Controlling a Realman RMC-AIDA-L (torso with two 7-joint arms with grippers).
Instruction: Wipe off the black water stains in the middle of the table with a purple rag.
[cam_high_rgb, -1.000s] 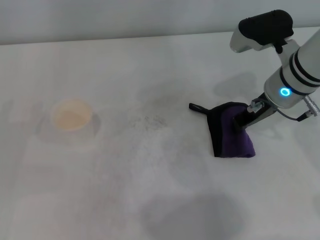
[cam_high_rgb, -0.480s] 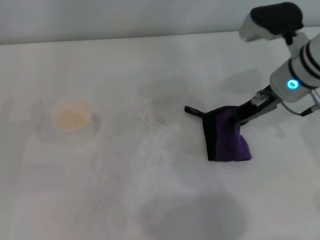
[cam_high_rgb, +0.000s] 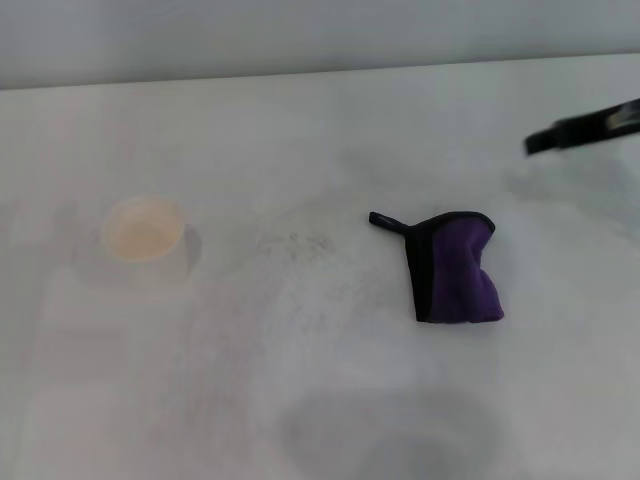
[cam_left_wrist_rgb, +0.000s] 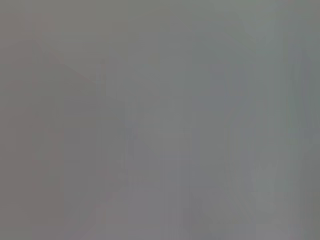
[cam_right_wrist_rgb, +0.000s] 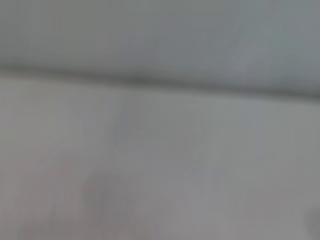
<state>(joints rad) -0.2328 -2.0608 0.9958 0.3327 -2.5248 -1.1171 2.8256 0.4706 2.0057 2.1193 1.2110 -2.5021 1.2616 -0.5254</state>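
Note:
The purple rag (cam_high_rgb: 455, 268) lies loose and crumpled on the white table (cam_high_rgb: 300, 120), right of the middle, with its black edging on the left side and its black loop pointing left. My right gripper (cam_high_rgb: 585, 128) shows only as a dark blurred bar at the right edge, above and right of the rag and apart from it. A dark roundish blot shows near the bottom middle of the table. The left gripper is out of view. The wrist views show only plain grey surface and, in the right one, the table's far edge.
A translucent plastic cup (cam_high_rgb: 145, 232) stands on the left of the table. A faint grey speckled smudge (cam_high_rgb: 295, 243) lies left of the rag near the middle. The table's far edge (cam_high_rgb: 320, 75) runs across the top.
My right gripper let go of the rag and pulled away up and to the right. The rag stays where it was dropped.

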